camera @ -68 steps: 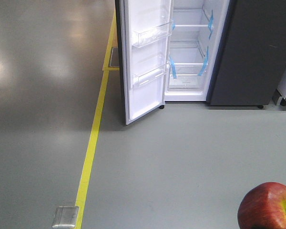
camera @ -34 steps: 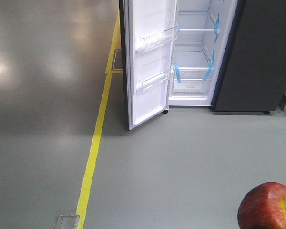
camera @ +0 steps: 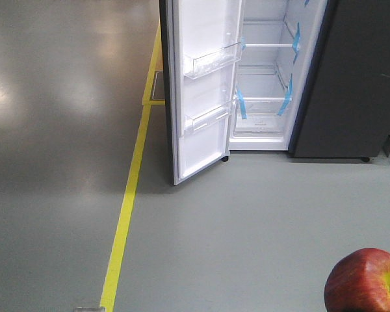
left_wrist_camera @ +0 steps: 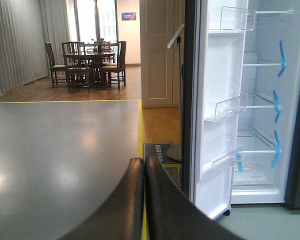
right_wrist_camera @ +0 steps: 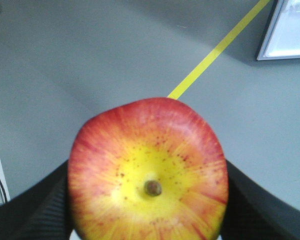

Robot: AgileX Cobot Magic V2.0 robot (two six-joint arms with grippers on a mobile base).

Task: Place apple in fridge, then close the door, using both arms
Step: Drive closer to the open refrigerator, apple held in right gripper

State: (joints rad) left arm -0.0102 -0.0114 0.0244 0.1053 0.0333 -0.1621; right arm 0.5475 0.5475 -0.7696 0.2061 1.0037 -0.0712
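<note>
Left of the fridge [camera: 263,71] a yellow floor line [camera: 127,214] runs up toward it. The door [camera: 201,97] stands swung wide on the fridge's left side, its clear bins [camera: 211,62] turned toward the opening. The left end effector [left_wrist_camera: 144,170] is clenched on nothing, fingers pressed flat together, and sits well short of the fridge at its front left. White shelves [camera: 265,99] cross the fridge interior, and a dark grey cabinet [camera: 357,84] abuts the fridge's right side. Well in front of the fridge and to its right, the apple [camera: 367,283] is grasped in the right end effector [right_wrist_camera: 148,205]. Black fingers [right_wrist_camera: 37,210] show on both flanks (the fruit hides the contact itself, so the hold is probably firm, not certainly).

The step in hand looks like the approach, with both placing and closing undone. To do it well, bring the base squarely toward the fridge opening rather than the door's edge, so the right arm can reach a shelf without brushing the bins. Hold an even squeeze on the round fruit and set it well back from the shelf lip so it cannot roll out. The left arm belongs outside the door's swing, ready to push from the fridge's left.
</note>
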